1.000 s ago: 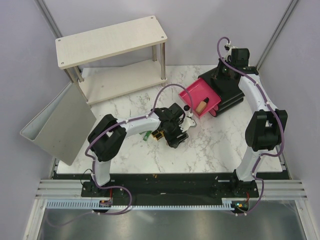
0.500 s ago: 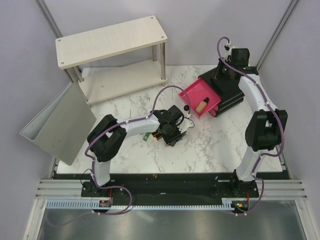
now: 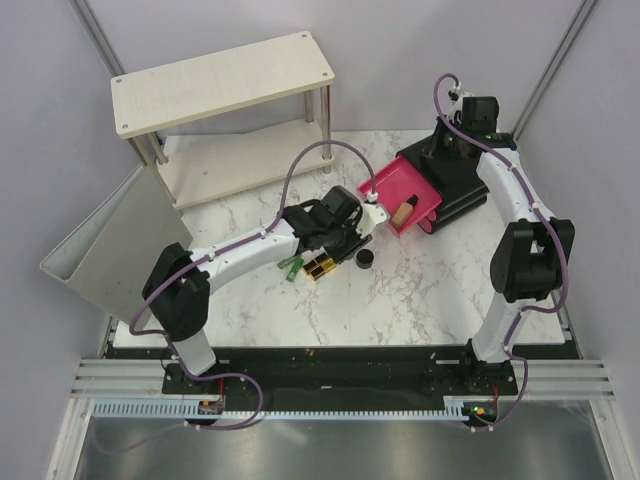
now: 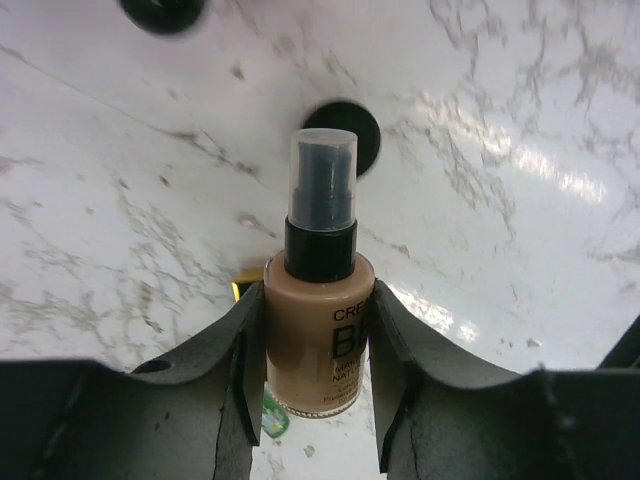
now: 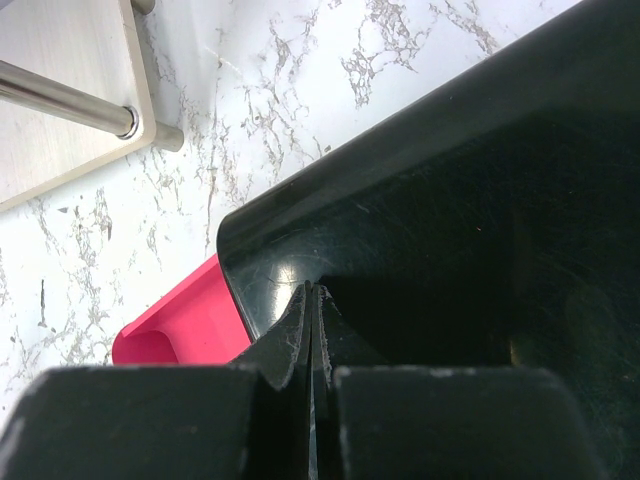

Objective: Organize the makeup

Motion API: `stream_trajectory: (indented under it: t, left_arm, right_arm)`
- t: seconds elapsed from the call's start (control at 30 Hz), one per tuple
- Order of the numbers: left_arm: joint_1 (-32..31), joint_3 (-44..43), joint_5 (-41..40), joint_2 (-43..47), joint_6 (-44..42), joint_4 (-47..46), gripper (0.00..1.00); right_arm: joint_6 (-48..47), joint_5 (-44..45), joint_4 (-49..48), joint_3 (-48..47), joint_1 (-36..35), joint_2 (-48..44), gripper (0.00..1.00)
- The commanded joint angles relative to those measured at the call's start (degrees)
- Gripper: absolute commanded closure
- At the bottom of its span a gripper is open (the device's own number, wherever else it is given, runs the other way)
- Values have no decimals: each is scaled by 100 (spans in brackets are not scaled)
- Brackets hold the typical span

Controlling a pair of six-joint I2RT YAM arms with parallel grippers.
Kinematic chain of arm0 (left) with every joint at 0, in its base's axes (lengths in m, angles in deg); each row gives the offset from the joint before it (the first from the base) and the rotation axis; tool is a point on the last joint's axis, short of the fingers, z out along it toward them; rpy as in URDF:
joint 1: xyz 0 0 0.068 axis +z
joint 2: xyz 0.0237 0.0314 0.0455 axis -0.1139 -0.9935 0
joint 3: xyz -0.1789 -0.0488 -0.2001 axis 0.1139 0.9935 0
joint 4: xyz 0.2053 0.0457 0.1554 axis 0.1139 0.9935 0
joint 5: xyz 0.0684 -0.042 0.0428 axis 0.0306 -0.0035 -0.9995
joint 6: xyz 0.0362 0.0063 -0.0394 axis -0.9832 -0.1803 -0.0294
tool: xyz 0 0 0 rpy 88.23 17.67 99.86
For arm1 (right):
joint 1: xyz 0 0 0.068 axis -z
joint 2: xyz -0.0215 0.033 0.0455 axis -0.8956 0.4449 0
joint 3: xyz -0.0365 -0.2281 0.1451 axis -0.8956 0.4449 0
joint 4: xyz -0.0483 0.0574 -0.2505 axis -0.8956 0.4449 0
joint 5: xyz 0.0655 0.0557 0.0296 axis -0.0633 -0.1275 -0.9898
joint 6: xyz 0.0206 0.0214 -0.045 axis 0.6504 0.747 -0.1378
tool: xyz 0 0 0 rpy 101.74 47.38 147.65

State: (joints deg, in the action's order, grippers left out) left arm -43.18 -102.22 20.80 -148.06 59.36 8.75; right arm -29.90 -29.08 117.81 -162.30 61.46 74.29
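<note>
Marble tabletop (image 3: 440, 285): left gripper (image 4: 316, 310), clamped on beige bottle (image 4: 312, 370), has lifted away from the cluster toward pink drawer (image 3: 392, 182), uncovering round black jar (image 3: 365, 260). Right gripper (image 5: 312, 310), fingers pressed together, empty, braces black box (image 5: 450, 200). Bottle probably goes into the drawer next.

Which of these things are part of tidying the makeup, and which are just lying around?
Job: held beige bottle, second beige bottle in the pink drawer, black jar, black-and-gold case, green tube.
Lying about: wooden shelf, grey bin.
</note>
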Motion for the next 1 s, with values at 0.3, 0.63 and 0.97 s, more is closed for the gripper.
stream_trajectory:
  t: [0.3,0.63,0.97]
  left_arm:
    - [208,-3371,-361,-1469,477,-312,98]
    - [304,-4779,-943,-2622,407,-478,98]
    - [375,-4902,-414,-2947,688,-725,85]
  right_arm:
    - [-108,70,955,333,-7,337,100]
    - [-99,18,911,430,-7,311,100]
    - [-90,9,902,404,-7,302,100]
